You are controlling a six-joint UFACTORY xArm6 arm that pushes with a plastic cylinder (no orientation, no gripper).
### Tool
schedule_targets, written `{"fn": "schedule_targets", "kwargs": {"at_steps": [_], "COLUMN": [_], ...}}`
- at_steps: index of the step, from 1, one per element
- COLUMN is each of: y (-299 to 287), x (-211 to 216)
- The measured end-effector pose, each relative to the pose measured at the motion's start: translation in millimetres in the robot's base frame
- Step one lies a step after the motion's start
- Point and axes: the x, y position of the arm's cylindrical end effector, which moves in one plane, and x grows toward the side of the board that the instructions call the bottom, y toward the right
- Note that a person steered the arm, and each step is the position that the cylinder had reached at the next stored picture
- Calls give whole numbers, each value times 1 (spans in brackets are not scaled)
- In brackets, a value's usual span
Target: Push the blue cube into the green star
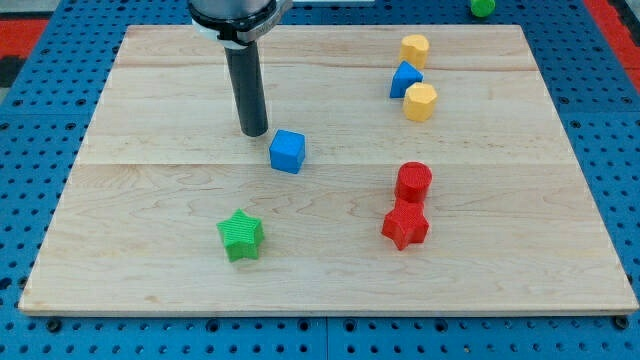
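The blue cube point(287, 151) sits near the middle of the wooden board point(150, 220). The green star point(240, 236) lies below it and a little to the view's left, apart from it. My tip point(254, 132) stands just to the upper left of the blue cube, a small gap away from it. The dark rod rises from the tip to the view's top edge.
A red cylinder point(413, 181) and a red star point(405, 225) touch at the right of centre. A yellow block point(414, 48), a blue triangular block point(404, 79) and a yellow hexagonal block point(420, 101) cluster at the upper right. A green block point(483, 7) lies off the board.
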Motion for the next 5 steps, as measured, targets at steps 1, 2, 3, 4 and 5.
{"fn": "schedule_targets", "kwargs": {"at_steps": [1, 2, 3, 4, 5], "y": [0, 0, -8, -1, 30], "x": [0, -1, 2, 2, -6]}}
